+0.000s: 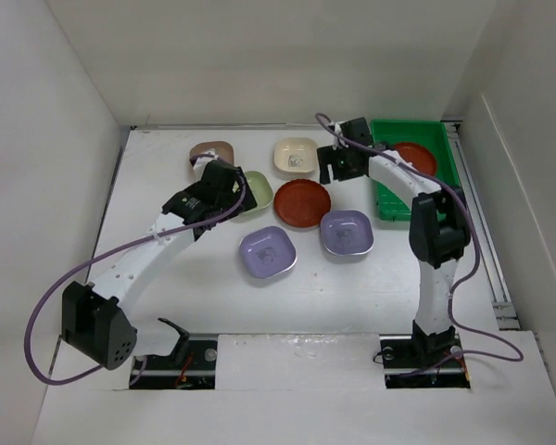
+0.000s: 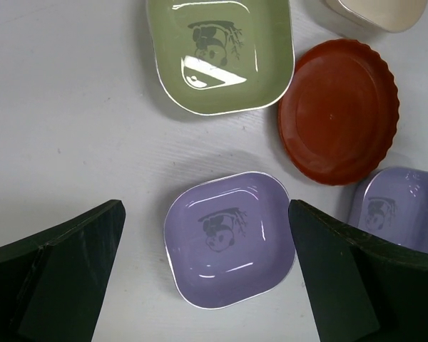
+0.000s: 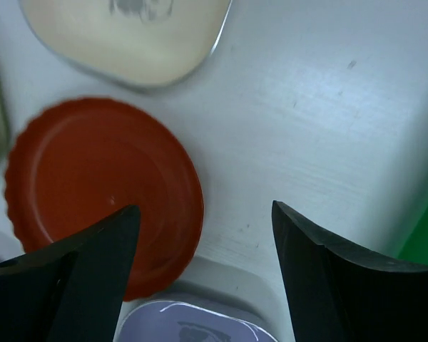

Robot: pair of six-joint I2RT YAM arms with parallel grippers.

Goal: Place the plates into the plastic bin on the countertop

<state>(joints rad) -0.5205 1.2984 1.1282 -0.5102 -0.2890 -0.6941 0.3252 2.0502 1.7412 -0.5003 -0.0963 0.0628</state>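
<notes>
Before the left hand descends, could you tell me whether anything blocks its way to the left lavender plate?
Nothing visible does: the left hand is open, and the left lavender plate lies bare ahead of it.

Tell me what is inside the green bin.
One round red-brown plate lies in the green bin, near its far end. The right arm covers part of the bin's floor.

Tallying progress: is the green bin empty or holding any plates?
Not empty: one round red plate lies inside the green bin, at its far end.
</notes>
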